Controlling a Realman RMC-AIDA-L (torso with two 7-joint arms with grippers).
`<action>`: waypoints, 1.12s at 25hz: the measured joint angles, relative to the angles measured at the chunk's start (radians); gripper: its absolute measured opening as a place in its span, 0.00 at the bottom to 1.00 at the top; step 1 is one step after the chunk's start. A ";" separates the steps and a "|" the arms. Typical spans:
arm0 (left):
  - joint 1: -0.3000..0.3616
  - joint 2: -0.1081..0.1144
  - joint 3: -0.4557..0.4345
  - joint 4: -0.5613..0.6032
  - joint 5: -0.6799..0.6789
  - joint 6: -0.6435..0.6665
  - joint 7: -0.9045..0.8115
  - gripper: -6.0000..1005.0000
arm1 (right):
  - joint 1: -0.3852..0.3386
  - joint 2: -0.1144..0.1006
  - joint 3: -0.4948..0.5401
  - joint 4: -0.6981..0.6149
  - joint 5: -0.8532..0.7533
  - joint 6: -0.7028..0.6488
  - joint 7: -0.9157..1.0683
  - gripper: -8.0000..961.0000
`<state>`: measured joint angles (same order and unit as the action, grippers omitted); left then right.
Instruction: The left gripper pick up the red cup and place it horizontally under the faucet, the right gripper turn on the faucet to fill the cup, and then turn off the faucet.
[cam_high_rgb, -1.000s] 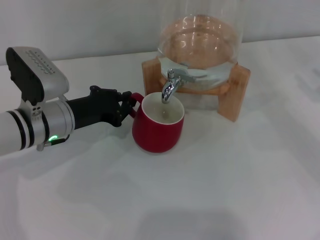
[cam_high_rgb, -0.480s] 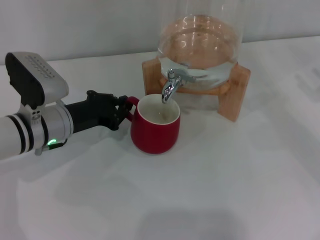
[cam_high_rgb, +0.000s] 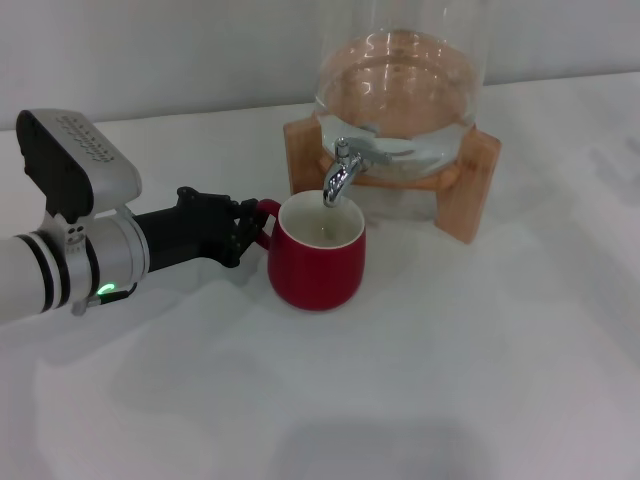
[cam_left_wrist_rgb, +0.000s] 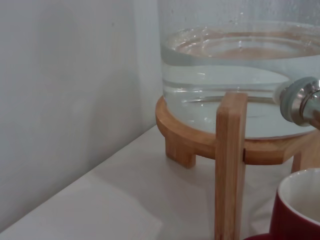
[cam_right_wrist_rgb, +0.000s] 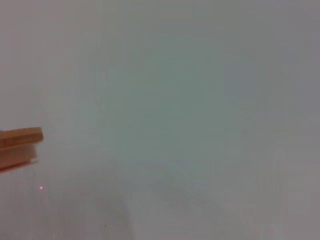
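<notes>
One squat dark-red ceramic cup (cam_high_rgb: 317, 263) with a cream-white interior stands upright on the white tabletop (cam_high_rgb: 420, 380), its open mouth directly beneath the downward-curved spout of the small chrome faucet (cam_high_rgb: 341, 172). The faucet projects from a clear glass dispenser (cam_high_rgb: 400, 90) partly filled with water, which rests in a light wooden stand (cam_high_rgb: 470, 190) just behind the cup. The cup's small loop handle points toward the robot's left. The left gripper (cam_high_rgb: 243, 225), a black two-fingered claw on a silver-grey cylindrical arm with a lit green indicator, lies level above the table with its fingers clamped on that handle. In the left wrist view, the cup rim (cam_left_wrist_rgb: 300, 200) appears beside a wooden stand leg (cam_left_wrist_rgb: 229, 165), with the faucet body (cam_left_wrist_rgb: 300, 102) above it. The right gripper is not visible; its wrist view shows only the edge of the dispenser's wooden lid (cam_right_wrist_rgb: 20, 142) against a pale surface
</notes>
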<state>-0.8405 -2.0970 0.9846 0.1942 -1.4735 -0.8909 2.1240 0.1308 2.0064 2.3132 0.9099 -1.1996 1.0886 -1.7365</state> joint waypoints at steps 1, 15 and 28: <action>0.000 0.000 0.000 0.000 0.000 -0.001 -0.001 0.13 | 0.000 0.000 0.000 0.000 0.000 0.002 0.000 0.66; 0.000 -0.001 0.002 -0.001 -0.001 -0.004 -0.001 0.24 | -0.005 0.000 0.003 -0.002 0.000 0.010 0.000 0.66; 0.104 0.005 0.042 0.132 0.000 -0.105 -0.123 0.24 | -0.010 0.000 0.009 -0.002 0.007 0.021 0.000 0.66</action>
<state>-0.7363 -2.0922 1.0269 0.3257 -1.4734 -0.9955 2.0014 0.1211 2.0064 2.3224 0.9081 -1.1929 1.1093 -1.7365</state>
